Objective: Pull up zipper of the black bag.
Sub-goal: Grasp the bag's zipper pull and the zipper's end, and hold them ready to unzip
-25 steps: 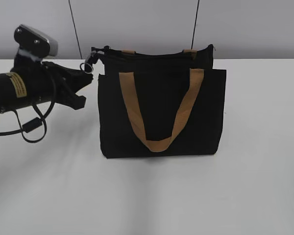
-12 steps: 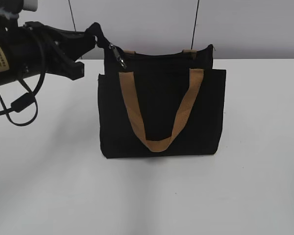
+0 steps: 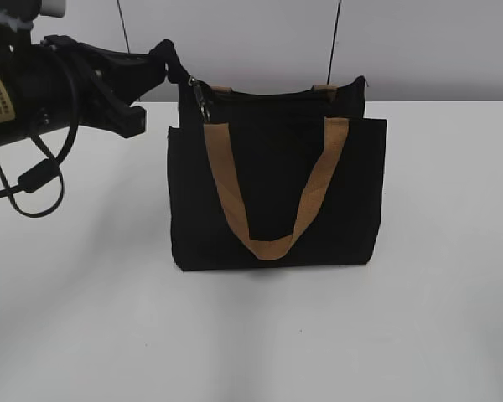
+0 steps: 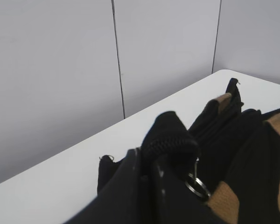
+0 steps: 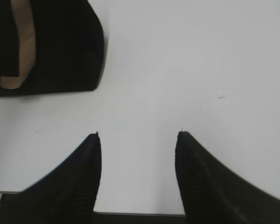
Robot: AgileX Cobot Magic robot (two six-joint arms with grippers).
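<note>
The black bag (image 3: 277,193) stands upright mid-table with tan handles; its lower right corner shows in the right wrist view (image 5: 60,46). My left gripper (image 3: 163,60) is shut on the black end of the zipper line at the bag's top left corner and holds it raised. In the left wrist view the ribbed black end (image 4: 170,140) loops over the fingers (image 4: 151,161). The silver pull with its ring (image 3: 205,102) hangs just below, also seen in the left wrist view (image 4: 197,185). My right gripper (image 5: 137,135) is open and empty above the table, right of the bag.
The white table (image 3: 260,335) runs to a grey panelled wall (image 3: 260,42) close behind the bag. A black cable loop (image 3: 38,180) hangs under the left arm. The right arm does not show in the exterior view.
My left gripper rose from beside the bag's top left corner, lifting the zip line's end. The pull now hangs under it. Little has moved in the last half second.
</note>
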